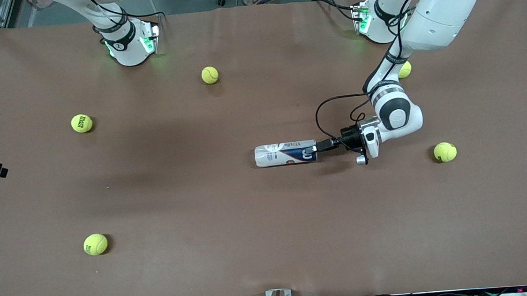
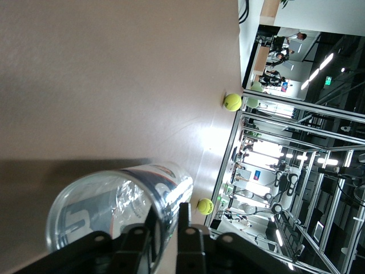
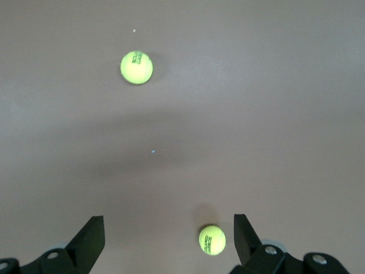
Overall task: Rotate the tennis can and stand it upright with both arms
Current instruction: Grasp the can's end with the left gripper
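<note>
The tennis can (image 1: 285, 153) lies on its side near the middle of the brown table, a clear cylinder with a white and navy label. My left gripper (image 1: 313, 149) is at the can's end that points toward the left arm's end of the table. In the left wrist view the left gripper (image 2: 168, 212) is closing on the can's wall at the rim, one finger inside and one outside. My right gripper (image 3: 168, 237) is open and empty, high over bare table with two tennis balls below; its fingers show at the left edge of the front view.
Several yellow-green tennis balls lie scattered: one (image 1: 210, 75) near the bases, two (image 1: 82, 123) (image 1: 95, 244) toward the right arm's end, one (image 1: 445, 152) toward the left arm's end, one (image 1: 404, 69) partly hidden by the left arm. The arm bases (image 1: 128, 41) (image 1: 376, 21) stand along the table's edge.
</note>
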{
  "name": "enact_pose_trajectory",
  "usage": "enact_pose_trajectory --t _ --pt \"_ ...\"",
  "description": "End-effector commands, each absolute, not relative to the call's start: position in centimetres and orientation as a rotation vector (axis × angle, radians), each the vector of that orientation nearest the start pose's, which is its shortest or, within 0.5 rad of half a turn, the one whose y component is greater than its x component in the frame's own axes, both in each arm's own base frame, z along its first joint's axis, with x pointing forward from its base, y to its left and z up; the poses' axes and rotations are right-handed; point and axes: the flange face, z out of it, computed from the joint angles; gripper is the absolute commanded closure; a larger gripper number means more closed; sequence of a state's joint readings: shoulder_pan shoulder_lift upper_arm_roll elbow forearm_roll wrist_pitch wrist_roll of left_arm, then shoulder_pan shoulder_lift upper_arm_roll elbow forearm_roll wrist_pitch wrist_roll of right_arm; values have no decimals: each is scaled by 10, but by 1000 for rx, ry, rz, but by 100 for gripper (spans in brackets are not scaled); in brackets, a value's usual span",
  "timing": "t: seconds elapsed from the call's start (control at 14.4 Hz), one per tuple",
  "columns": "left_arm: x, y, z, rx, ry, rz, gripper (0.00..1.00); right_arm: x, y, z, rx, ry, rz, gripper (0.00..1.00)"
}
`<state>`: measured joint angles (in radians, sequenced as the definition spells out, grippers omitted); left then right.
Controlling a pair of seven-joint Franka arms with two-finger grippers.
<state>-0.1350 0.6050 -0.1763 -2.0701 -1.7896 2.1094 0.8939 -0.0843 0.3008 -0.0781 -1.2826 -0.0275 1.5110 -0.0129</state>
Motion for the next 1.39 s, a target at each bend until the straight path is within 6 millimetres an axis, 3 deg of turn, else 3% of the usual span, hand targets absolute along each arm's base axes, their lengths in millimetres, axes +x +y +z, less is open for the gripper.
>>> enact_pose_trajectory --t 0.0,0.42,0.49,0.84,1.11,1.32 --pt "549 -222 167 1807 349 -16 100 611 -84 592 -3156 205 165 0" --pt "578 -214 243 2038 251 -212 100 588 -77 599 -3118 184 185 0" --pt "581 -213 256 2077 249 -231 100 585 -68 601 -3122 159 162 0" --pt "604 -226 347 2322 337 -299 100 562 -57 599 -3127 127 119 0" --pt "606 -260 385 2468 428 -302 100 549 -58 617 -3124 131 100 0" --pt "598 -299 409 2575 487 -279 100 533 -63 637 -3119 145 80 0"
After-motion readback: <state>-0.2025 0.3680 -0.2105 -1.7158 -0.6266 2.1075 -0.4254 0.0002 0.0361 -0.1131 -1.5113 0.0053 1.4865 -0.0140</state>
